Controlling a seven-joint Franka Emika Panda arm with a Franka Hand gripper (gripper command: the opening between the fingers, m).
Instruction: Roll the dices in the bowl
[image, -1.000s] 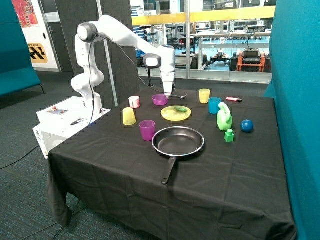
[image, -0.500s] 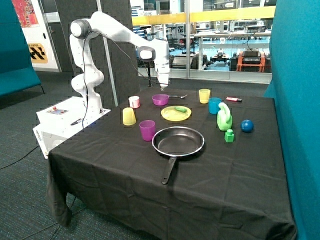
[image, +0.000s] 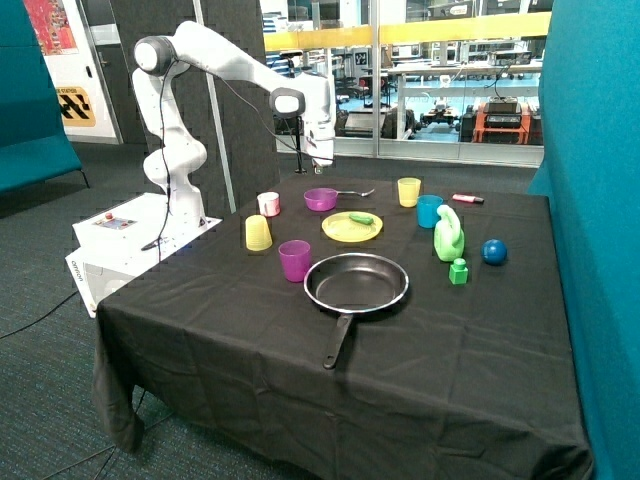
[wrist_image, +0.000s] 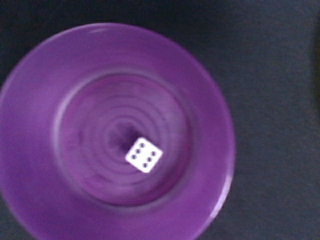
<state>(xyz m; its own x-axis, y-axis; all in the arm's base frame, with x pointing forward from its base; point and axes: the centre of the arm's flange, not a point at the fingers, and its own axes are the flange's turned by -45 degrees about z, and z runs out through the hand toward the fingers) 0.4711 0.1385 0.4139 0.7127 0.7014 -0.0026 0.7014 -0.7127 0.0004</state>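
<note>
The small purple bowl (image: 320, 199) stands on the black tablecloth near the far edge of the table. In the wrist view the bowl (wrist_image: 45, 100) fills the picture, and one white die (wrist_image: 144, 154) lies on its bottom near the middle with six black dots facing up. I see no other die. My gripper (image: 321, 163) hangs a short way straight above the bowl and touches nothing. It does not show in the wrist view.
A fork (image: 355, 192) lies just beside the bowl. Nearby are a yellow plate (image: 351, 227), a white and pink cup (image: 268, 204), an upturned yellow cup (image: 258, 232), a taller purple cup (image: 294, 259) and a black frying pan (image: 356, 282). Cups and toys stand by the blue wall.
My gripper has risen from just above the bowl's rim to a short way above it, shifting slightly toward the robot's base. The bowl has stayed in place.
</note>
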